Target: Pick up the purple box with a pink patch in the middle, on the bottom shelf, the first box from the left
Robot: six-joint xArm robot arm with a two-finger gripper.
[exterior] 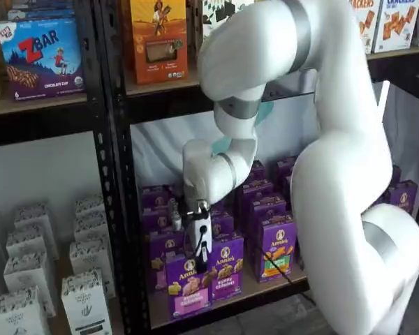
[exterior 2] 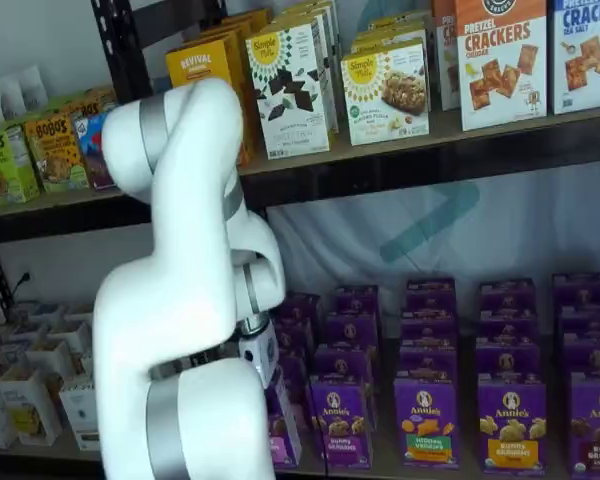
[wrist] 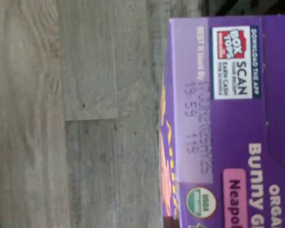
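Note:
The purple box [exterior: 188,287] with its pink band stands at the left end of the front row on the bottom shelf [exterior: 260,291], slightly forward of its neighbours. My gripper [exterior: 202,262] comes down on its top edge, black fingers shut on it. In a shelf view the arm hides most of the purple box [exterior 2: 284,432], and the gripper [exterior 2: 269,384] shows just above it. The wrist view is filled on one side by the purple box [wrist: 228,118], showing its top flap, a Box Tops label and a pink patch, with grey wooden floor [wrist: 85,118] beside it.
A like box with a purple-white band [exterior: 227,269] stands right beside it, and one with a green band [exterior: 278,248] further right. More purple boxes fill the rows behind. A black upright [exterior: 116,181] stands to the left, with white boxes [exterior: 28,307] beyond it.

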